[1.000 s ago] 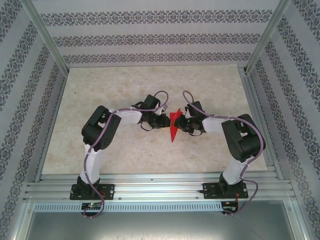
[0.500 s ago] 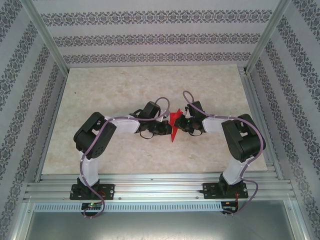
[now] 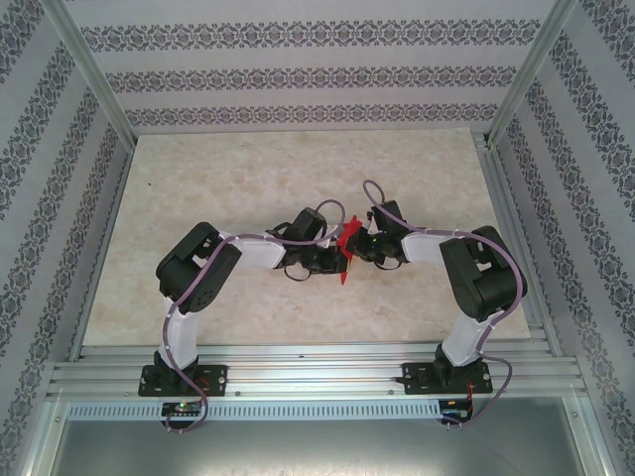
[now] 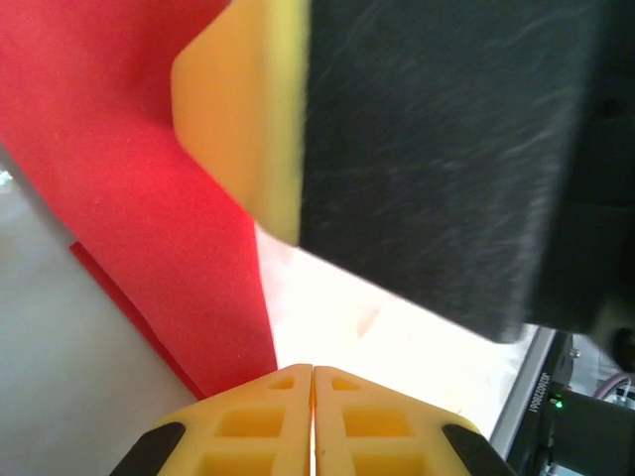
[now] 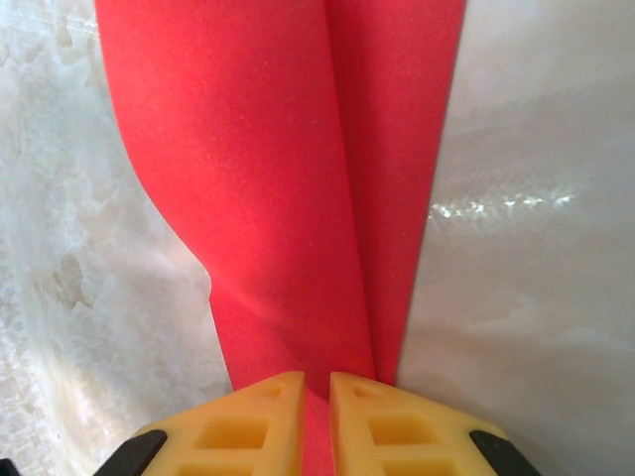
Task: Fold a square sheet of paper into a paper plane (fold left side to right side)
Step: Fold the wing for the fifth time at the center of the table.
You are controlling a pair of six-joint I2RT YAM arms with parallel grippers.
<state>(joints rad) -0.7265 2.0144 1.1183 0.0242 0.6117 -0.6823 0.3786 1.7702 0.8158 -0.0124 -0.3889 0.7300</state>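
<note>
Progress check: the red paper [image 3: 346,238] sits at the middle of the worktop [image 3: 248,178] in the overhead view, squeezed between the two arms, and already looks like a narrow pointed strip, not a square. So I'd say we're partway into the left-to-right fold, with the flap being brought over or pressed down. The right pincer [image 3: 359,248] is still slightly open over it: its wrist view shows red in the thin slit between the yellow tips at the bottom centre [image 5: 317,382], with the paper [image 5: 298,178] running up the frame and a long crease down it. The left pincer [image 3: 335,260] is clenched tight, tips [image 4: 313,372] meeting at the bottom of its own view, with the paper [image 4: 129,198] just to their upper left. Can't tell if it's nipping an edge. That view also catches a black, yellow-padded finger [image 4: 437,149] looming at the top, probably the other arm's. Next move probably needs the edges lined up, then a firm press along the crease.
</note>
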